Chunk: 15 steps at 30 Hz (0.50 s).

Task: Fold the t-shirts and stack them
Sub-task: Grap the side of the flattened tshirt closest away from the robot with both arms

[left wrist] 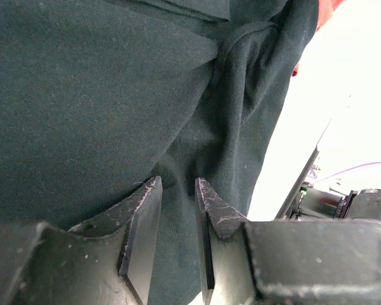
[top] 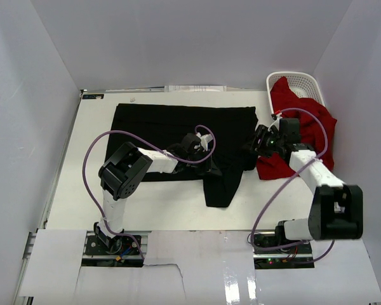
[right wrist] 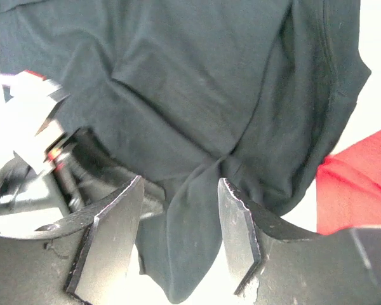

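Centrally, the black t-shirt (top: 178, 124) is lying spread on the table (top: 95, 190), one part trailing toward the near edge. The red t-shirt (top: 305, 124) is spilling from the white basket (top: 305, 81) at far right. My left gripper (left wrist: 178, 184) is pinching a black fold. My right gripper (right wrist: 180, 184) is hovering over the black shirt's right edge, jaws apart.

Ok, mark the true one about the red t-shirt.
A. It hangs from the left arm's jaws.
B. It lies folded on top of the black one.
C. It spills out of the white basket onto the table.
C: the red t-shirt drapes over the white basket rim and down onto the table, beside the black t-shirt.
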Tool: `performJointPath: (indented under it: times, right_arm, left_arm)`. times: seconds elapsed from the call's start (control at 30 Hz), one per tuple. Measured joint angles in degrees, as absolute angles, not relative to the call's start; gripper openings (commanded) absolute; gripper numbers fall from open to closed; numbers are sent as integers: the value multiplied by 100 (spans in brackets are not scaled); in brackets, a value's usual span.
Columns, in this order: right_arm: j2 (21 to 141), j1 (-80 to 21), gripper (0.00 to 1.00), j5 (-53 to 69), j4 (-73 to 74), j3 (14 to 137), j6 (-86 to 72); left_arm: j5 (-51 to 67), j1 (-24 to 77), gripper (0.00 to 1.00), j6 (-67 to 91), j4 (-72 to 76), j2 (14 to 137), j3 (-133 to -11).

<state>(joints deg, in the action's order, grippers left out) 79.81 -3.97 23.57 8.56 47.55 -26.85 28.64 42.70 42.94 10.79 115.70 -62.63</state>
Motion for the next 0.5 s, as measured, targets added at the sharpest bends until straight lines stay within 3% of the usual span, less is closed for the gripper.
performJointPath:
  times: [0.23, 0.5]
  right_arm:
    - [6351, -628, 57, 1966, 1706, 4423, -2215]
    - [6624, -725, 57, 2222, 2060, 2982, -2204]
  left_arm:
    - [2864, 4270, 39, 4296, 1076, 11570, -6263]
    - [2860, 4270, 39, 4305, 1076, 11570, -6263]
